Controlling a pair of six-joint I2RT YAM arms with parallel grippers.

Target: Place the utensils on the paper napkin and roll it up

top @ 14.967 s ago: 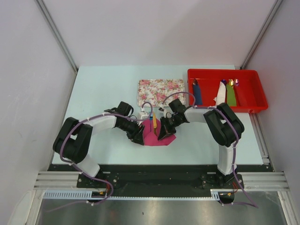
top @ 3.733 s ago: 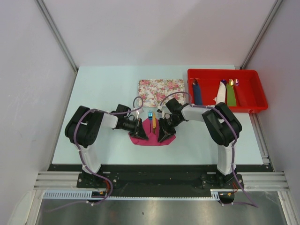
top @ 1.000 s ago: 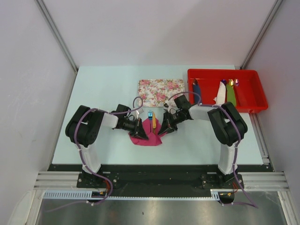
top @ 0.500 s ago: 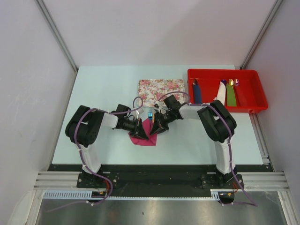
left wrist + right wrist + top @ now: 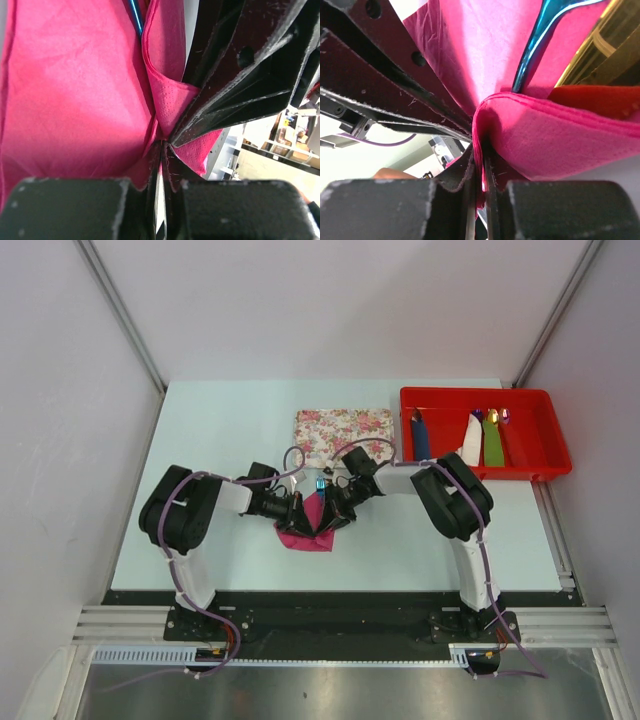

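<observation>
The magenta paper napkin [image 5: 305, 528] lies in front of the floral tray, its right side lifted and folded leftward over the utensils. In the top view only the teal fork tip [image 5: 319, 483] shows; the gold knife is covered there. The right wrist view shows the fork [image 5: 540, 40] and the gold knife [image 5: 600, 45] inside the napkin fold [image 5: 580, 135]. My right gripper [image 5: 337, 506] [image 5: 479, 150] is shut on the folded edge. My left gripper [image 5: 296, 511] [image 5: 162, 147] is shut near the napkin's [image 5: 75, 90] middle, and the right gripper's fingers [image 5: 240, 85] almost touch it.
The floral tray [image 5: 345, 434] lies just behind the napkin. A red bin [image 5: 545, 435] at the back right holds blue [image 5: 421, 437], white [image 5: 470, 439] and green [image 5: 493, 440] rolled bundles with spoon tips sticking out.
My right gripper has moved left with the napkin's right edge, folding it over the utensils until it meets the left gripper. The gold knife no longer shows from above. The left gripper stayed put.
</observation>
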